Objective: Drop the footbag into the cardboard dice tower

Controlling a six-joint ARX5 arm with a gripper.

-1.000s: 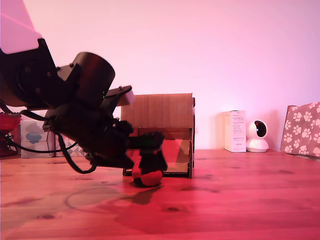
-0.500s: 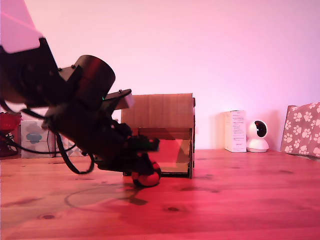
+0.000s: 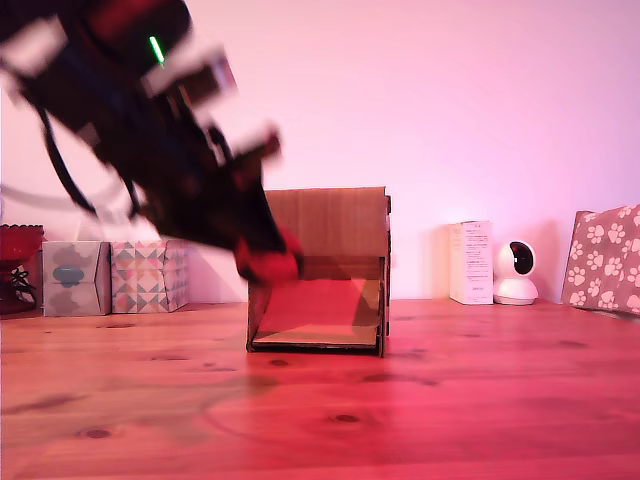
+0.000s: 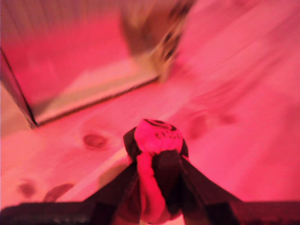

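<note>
fingers (image 4: 157, 161) were clamped on the footbag (image 4: 158, 136), held above the wooden surface (image 3: 450, 400), in front of the cardboard dice tower (image 3: 330, 225) upper front panel; frames blurred.

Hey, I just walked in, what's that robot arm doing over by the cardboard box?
The arm's pincer is shut on the footbag, a small red and black ball, and holds it in the air, clear of the wooden table. In the exterior view the ball hangs in front of the cardboard dice tower, level with its upper front panel near that panel's left edge. It is not yet above the tower's top. The arm is blurred, so it is moving.
</note>
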